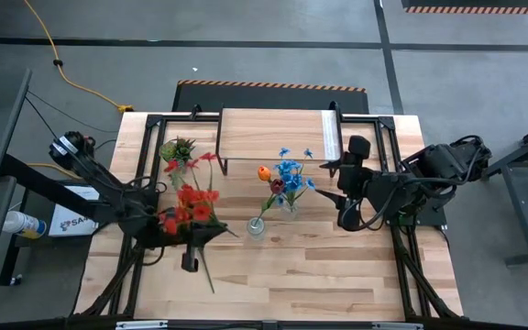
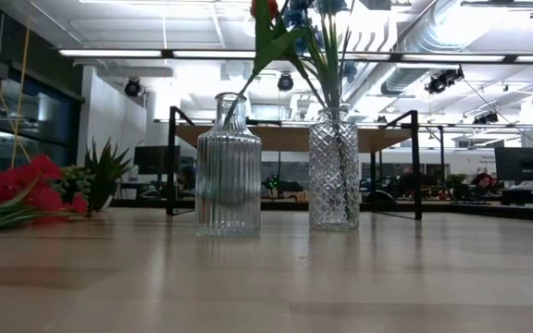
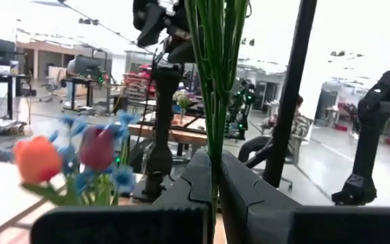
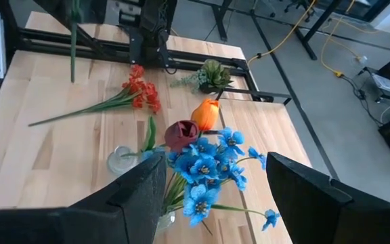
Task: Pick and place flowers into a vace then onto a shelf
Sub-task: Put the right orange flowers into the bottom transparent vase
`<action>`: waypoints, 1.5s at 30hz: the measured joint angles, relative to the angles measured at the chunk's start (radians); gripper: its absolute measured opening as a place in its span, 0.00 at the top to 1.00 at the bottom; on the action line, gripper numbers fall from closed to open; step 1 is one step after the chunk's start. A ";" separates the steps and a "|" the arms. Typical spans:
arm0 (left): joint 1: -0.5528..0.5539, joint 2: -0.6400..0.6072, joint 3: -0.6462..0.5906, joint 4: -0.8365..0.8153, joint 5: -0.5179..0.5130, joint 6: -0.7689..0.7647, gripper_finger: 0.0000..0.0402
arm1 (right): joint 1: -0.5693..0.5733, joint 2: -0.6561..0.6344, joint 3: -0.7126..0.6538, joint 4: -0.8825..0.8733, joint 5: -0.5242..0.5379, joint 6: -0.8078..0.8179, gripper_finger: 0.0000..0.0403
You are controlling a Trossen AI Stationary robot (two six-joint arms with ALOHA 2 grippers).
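1. Holding a bundle of green stems (image 3: pixel 215 81) in the left tool (image 3: pixel 215 169), which is pinched narrow on them. The blooms are outside its wrist view. We judge it is part of the red flowers (image 1: pixel 191 206), which show beside that arm over the left half of the tabletop (image 1: pixel 319 284).
2. The right tool (image 4: pixel 215 186) stands wide and holds nothing. It hangs just right of the cut-glass vase (image 2: pixel 334 171).
3. That vase carries the blue flowers (image 4: pixel 208 169). The ribbed vase (image 2: pixel 228 166) is just beside it on the left arm's side, with one stem leaning out. The orange tulip (image 4: pixel 206 114) and maroon tulip (image 4: pixel 181 133) sit among the blue blooms. We cannot tell which vase each one is in.
4. More red blooms lie flat on the tabletop in the low view. The shelf (image 1: pixel 273 136) is at the far edge behind the vases, and no vase is on it yet.
5. The step in hand, as we read it, is getting the held stems into a vase. The ribbed vase is nearer and less full.
6. To do it well:
   - we keep the wrist so the cut ends still point down as we travel;
   - we centre the ends over the narrow neck;
   - we come in from the side away from the leaning stem;
   - we lower straight and release only once the ends are well inside.
7. Risks:
   - the long tail could sweep a vase over;
   - splayed stems could catch on the rim;
   - we keep the right tool clear, or use it to steady the glass.
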 joint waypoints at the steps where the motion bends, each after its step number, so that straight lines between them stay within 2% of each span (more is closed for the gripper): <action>1: 0.001 0.000 -0.019 0.020 -0.005 -0.010 0.90 | 0.000 0.000 0.000 0.000 0.006 0.000 0.39; 6: 0.050 0.002 -0.096 0.097 0.007 -0.045 0.90 | 0.000 0.000 0.000 0.000 0.044 0.001 0.39; 12: 0.160 0.003 -0.178 0.141 0.131 -0.128 0.90 | 0.000 0.000 0.000 0.007 0.066 0.002 0.39; 24: 0.298 0.003 -0.249 0.144 0.276 -0.237 0.90 | 0.000 0.000 0.000 0.008 0.076 0.019 0.39; 31: 0.307 0.012 -0.259 0.149 0.283 -0.263 0.90 | 0.000 0.000 0.000 0.007 0.095 0.018 0.39; 45: 0.307 0.180 -0.258 0.301 0.272 -0.301 0.90 | 0.000 0.000 0.000 0.007 0.120 0.037 0.39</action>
